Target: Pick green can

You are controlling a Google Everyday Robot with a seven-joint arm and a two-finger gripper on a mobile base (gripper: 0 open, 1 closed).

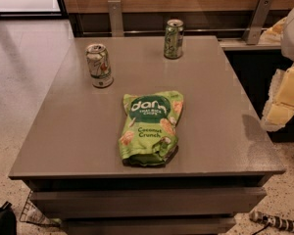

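The green can (173,39) stands upright near the far edge of the grey table (220,131), right of centre. It has a dark green body with pale markings and a silver top. My gripper (280,102) shows as a white and pale yellow shape at the right edge of the view, beyond the table's right side. It is well to the right of the can and nearer to me, touching nothing.
A whitish-silver can (99,65) with green and red marks stands at the table's far left. A green snack bag (150,127) lies flat in the middle. A wooden wall with metal brackets (115,16) runs behind. A wire basket (34,213) sits on the floor.
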